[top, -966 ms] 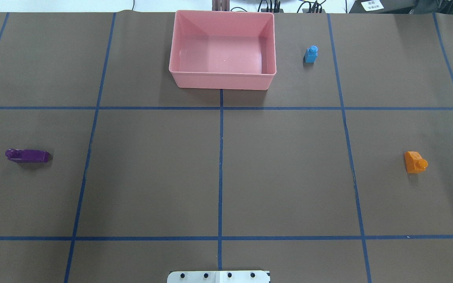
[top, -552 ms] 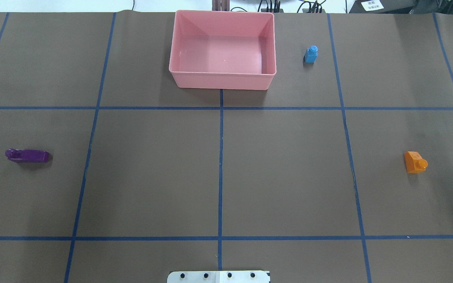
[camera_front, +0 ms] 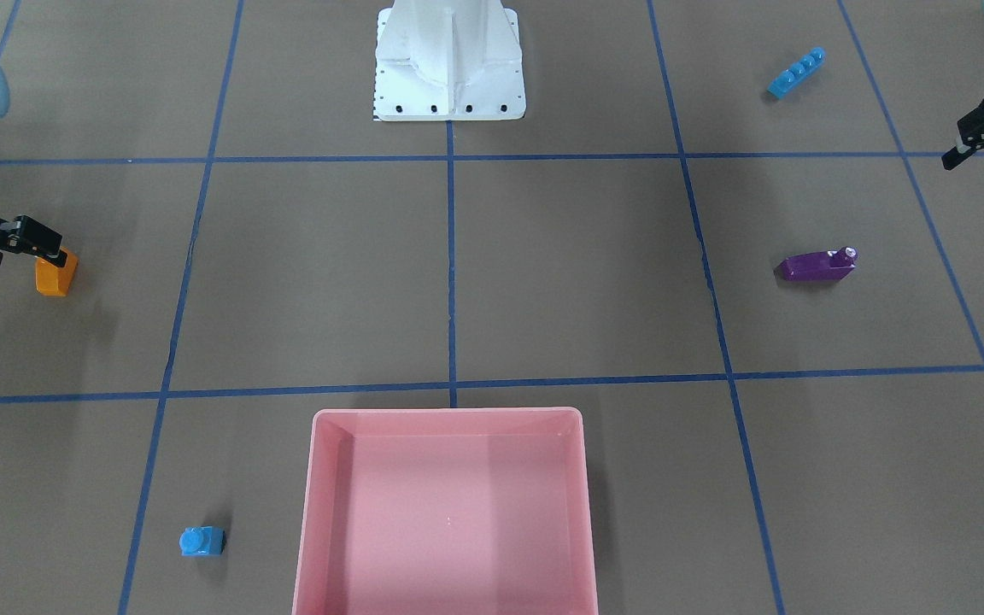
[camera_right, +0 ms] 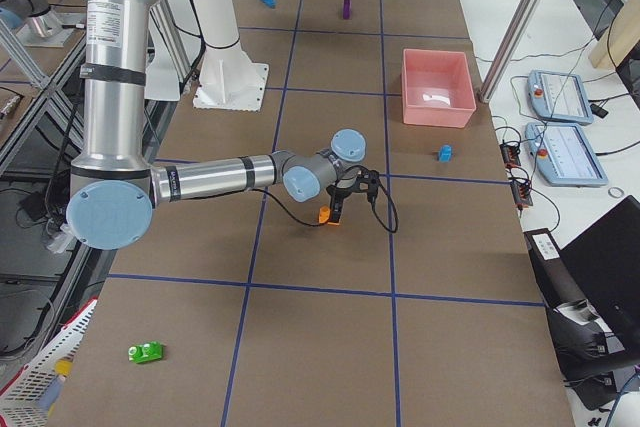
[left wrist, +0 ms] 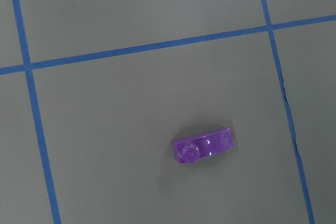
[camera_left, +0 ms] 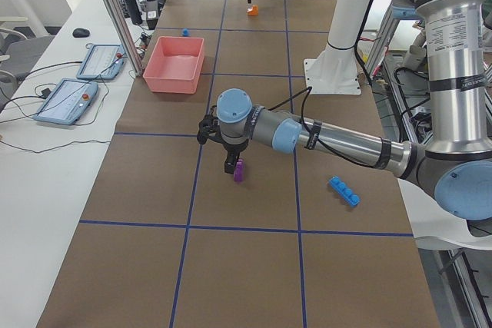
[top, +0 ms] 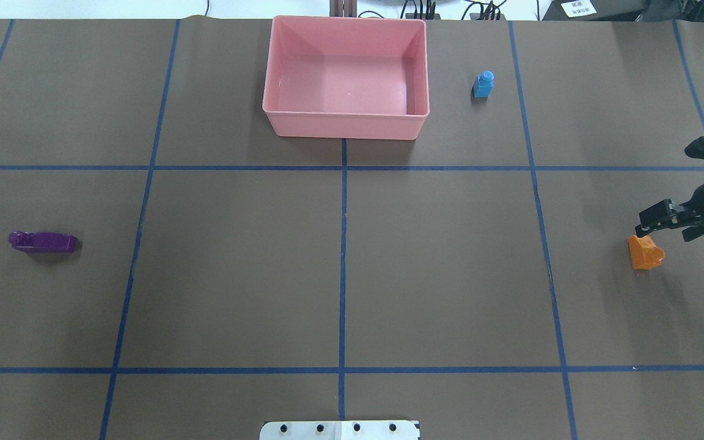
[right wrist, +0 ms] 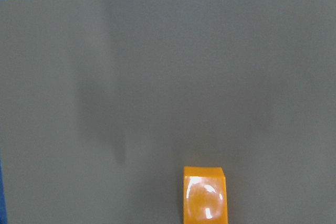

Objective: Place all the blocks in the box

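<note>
The pink box (top: 346, 125) stands empty at the table's far middle. The orange block (top: 645, 253) lies at the right; my right gripper (top: 670, 227) hovers open just above and beside it, and it shows at the bottom of the right wrist view (right wrist: 205, 195). The purple block (top: 43, 242) lies at the left; my left gripper (camera_front: 979, 171) hangs open above it, outside the overhead view. The small blue cube (top: 483, 84) stands right of the box. The long blue block (camera_front: 796, 73) and the green cube (camera_right: 146, 352) lie near the robot's side.
The white robot base (camera_front: 449, 85) stands at the near middle. Blue tape lines (top: 343, 244) divide the brown table cover. Tablets and cables (camera_left: 69, 97) lie beyond the table's far edge.
My right gripper has come into the overhead view from the right edge and now hangs over the orange block. No block has moved.
</note>
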